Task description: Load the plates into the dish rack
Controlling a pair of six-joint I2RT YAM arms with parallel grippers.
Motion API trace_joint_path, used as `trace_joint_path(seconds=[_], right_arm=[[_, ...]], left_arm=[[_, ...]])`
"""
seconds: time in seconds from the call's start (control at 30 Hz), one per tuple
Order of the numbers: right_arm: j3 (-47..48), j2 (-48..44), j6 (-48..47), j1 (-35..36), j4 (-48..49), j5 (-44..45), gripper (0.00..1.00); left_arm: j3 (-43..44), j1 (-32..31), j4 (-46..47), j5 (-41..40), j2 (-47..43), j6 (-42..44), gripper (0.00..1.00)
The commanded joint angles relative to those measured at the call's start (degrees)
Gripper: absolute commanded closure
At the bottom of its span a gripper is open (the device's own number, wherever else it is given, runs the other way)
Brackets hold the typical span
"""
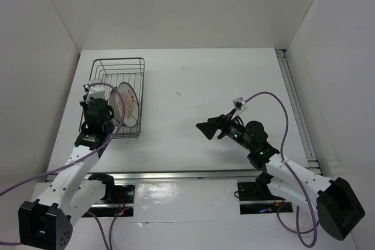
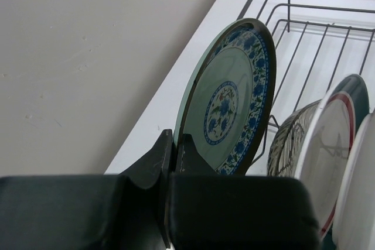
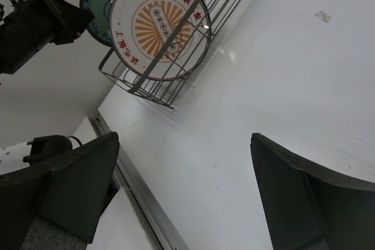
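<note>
My left gripper (image 2: 174, 147) is shut on the rim of the teal-patterned plate (image 2: 228, 100), holding it upright on edge over the near left part of the dish rack (image 1: 120, 65). Its lower edge is hidden, so I cannot tell whether it rests in the rack. Beside it, three plates stand among the tines: a translucent grey plate (image 2: 290, 141), a white plate with a teal-and-red ring (image 2: 335, 144) and the cream sunburst plate (image 3: 159, 24). My right gripper (image 3: 184, 139) is open over bare table at mid-right, its jaws wide apart with nothing between them, and it appears too in the top view (image 1: 208, 128).
The rack's far end (image 1: 123, 71) holds only bare wire. White walls close in the table on the left, back and right. A metal rail (image 1: 193, 174) runs along the near edge. A purple cable (image 1: 281, 109) loops from the right arm.
</note>
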Motion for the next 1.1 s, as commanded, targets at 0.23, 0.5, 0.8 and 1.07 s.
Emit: trace_joint_path(seconds=[0.23, 0.5, 0.8, 1.07], right_arm=[[-0.6, 0.8, -0.5, -0.2, 1.9, -1.2, 0.00], [-0.6, -0.3, -0.5, -0.2, 1.3, -1.2, 0.00], [-0.6, -0.3, -0.5, -0.8, 1.3, -1.2, 0.00], [-0.6, -1.4, -1.0, -0.8, 0.7, -1.2, 0.00]], left_arm=[[-1.0, 0.3, 7.1, -5.0, -2.1, 4.6, 1.00], [-2.2, 0.3, 5.8, -0.5, -1.0, 1.5, 0.99], [-2.2, 0.3, 5.2, 1.1, -0.4, 0.3, 0.94], [-2.2, 0.3, 4.6, 1.9, 0.9, -0.9, 0.83]])
